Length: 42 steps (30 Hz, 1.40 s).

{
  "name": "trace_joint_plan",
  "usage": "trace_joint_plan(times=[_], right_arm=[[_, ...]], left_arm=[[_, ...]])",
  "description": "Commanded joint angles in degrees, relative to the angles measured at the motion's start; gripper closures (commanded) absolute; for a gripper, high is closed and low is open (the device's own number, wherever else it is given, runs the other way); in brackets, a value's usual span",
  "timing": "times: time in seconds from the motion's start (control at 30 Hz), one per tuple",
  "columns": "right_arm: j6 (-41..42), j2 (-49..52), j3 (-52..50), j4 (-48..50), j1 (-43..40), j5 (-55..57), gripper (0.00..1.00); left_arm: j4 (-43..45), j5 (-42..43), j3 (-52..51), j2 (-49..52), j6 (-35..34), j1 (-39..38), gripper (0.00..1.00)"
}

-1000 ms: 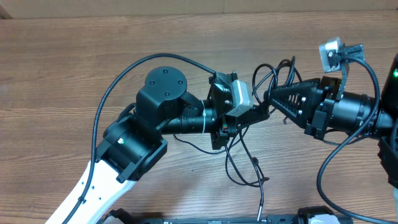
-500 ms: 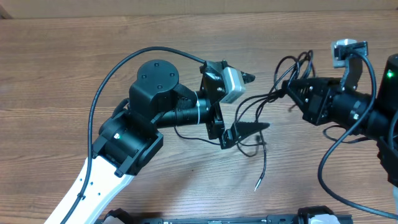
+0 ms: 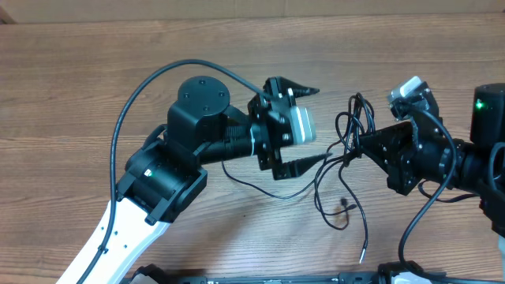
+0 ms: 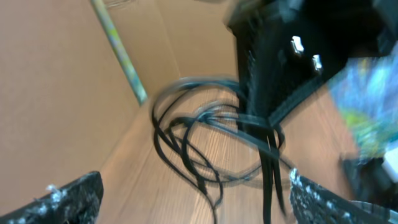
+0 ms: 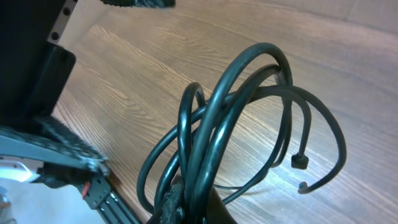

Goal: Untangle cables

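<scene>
The left gripper (image 3: 319, 125) had released, fingers now spread wide, beside the cables (image 5: 208, 124) held up right of centre above the tabletop (image 3: 71, 95). The right gripper (image 3: 353, 147) pinched the bunch in its fingers; pulling it single-handed might tighten the knot.

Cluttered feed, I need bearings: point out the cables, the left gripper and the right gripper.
cables (image 5: 211, 118): right wrist view, middle of bunched loops.
left gripper (image 3: 322, 124): overhead view, midway between open jaws.
right gripper (image 3: 355, 147): overhead view, tip shut on cables.
</scene>
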Motion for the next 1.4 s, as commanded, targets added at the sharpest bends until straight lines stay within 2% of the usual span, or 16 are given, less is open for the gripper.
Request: trace_joint_plan(times=[0.0, 0.17, 0.3, 0.37, 0.5, 0.53, 0.57, 0.67, 0.77, 0.83, 0.87, 0.93, 1.0, 1.07, 1.23, 1.37], right_arm=[[-5.2, -0.2, 1.0, -0.1, 0.4, -1.2, 0.96], [-10.2, -0.2, 1.0, -2.7, 0.4, -3.9, 0.96], [-10.8, -0.2, 1.0, -3.3, 0.4, -4.5, 0.96], [-14.3, -0.2, 1.0, -4.0, 0.4, -8.6, 0.96], [-15.8, -0.2, 1.0, -3.9, 0.4, -11.7, 0.96], [-15.8, -0.2, 1.0, -3.8, 0.4, -11.4, 0.96], [-15.7, -0.2, 1.0, -3.8, 0.4, -11.4, 0.96], [-7.9, 0.0, 1.0, -1.0, 0.4, -8.2, 0.96], [0.8, 0.6, 1.0, 2.9, 0.4, -3.8, 0.96], [9.4, 1.6, 1.0, 6.8, 0.4, -1.8, 0.96], [12.5, 2.3, 1.0, 8.4, 0.4, -1.7, 0.96], [16.0, 3.4, 1.0, 10.1, 0.4, -0.8, 0.96], [18.4, 4.2, 1.0, 11.1, 0.4, 0.7, 0.96], [19.3, 4.6, 1.0, 12.1, 0.4, 0.7, 0.96], [23.1, 4.6, 1.0, 14.7, 0.4, 0.9, 0.96], [26.1, 4.6, 1.0, 14.3, 0.4, 2.5, 0.96]], left_arm=[[-2.9, 1.5, 0.5, -0.5, 16.4, 0.1, 0.03], [-2.7, 1.5, 0.5, -0.5, 20.8, 0.1, 0.04], [-1.0, 2.2, 0.5, -0.5, 20.8, 0.0, 0.04], [-0.9, 4.2, 0.5, -0.4, 20.7, -0.1, 0.04], [-1.1, 6.7, 0.5, -0.4, 19.2, -0.1, 0.05], [-1.1, 6.9, 0.5, -0.4, 18.1, -0.1, 0.0], [-1.1, 6.8, 0.5, -0.4, 16.5, -0.1, 0.0], [-1.1, 4.6, 0.5, -0.5, 5.8, 0.0, 0.0], [-1.1, -2.1, 0.5, -0.5, -9.0, 0.0, 0.0], [-1.1, -7.3, 0.5, -0.4, -26.1, 0.0, 0.0], [-0.7, -7.2, 0.5, -0.4, -36.3, 0.0, 0.0], [0.4, -5.6, 0.5, -0.4, -48.9, -0.1, 0.0], [1.4, -2.7, 0.5, -0.4, -58.0, -0.1, 0.0], [1.4, -2.1, 0.5, -0.4, -61.5, -0.3, 0.0], [5.7, -3.0, 0.5, 0.7, -64.6, -3.4, 0.0], [7.4, -6.1, 0.5, 3.0, -64.5, -5.7, 0.01]])
